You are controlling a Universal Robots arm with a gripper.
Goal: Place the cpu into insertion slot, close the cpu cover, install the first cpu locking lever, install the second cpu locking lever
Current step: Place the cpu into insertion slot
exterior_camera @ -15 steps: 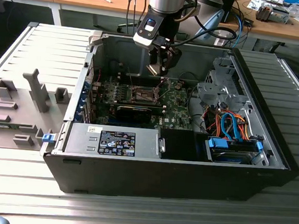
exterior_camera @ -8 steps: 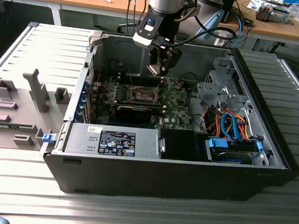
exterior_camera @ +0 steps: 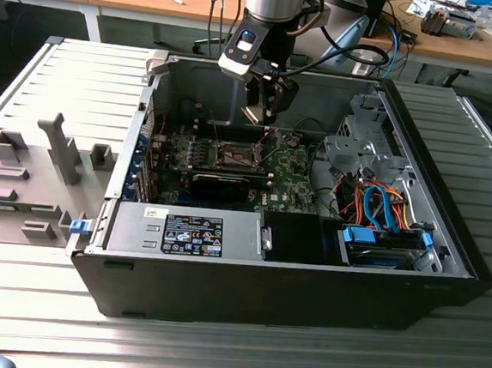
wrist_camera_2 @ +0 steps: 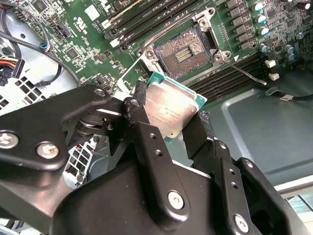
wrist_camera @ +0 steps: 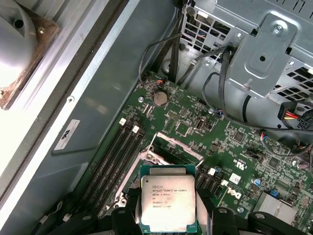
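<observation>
Hand (wrist_camera_2: 168,118) snug on cpu (wrist_camera: 168,203) by 2 opposite edges, above the empty insertion slot (wrist_camera_2: 183,51)

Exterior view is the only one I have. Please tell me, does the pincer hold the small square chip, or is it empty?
Observer: It holds it. In both wrist views the black pincer grips the small flat square silver-grey cpu by two opposite edges.
Operator: Thank you. Is the socket free to receive it?
Observer: Yes. In the second wrist view the square metal-rimmed insertion slot lies bare, with its dark centre uncovered.
Operator: And are the levers down?
Observer: One thin metal locking lever sticks out from the slot's corner and is not folded along its rim. I cannot make out the other one.
</observation>
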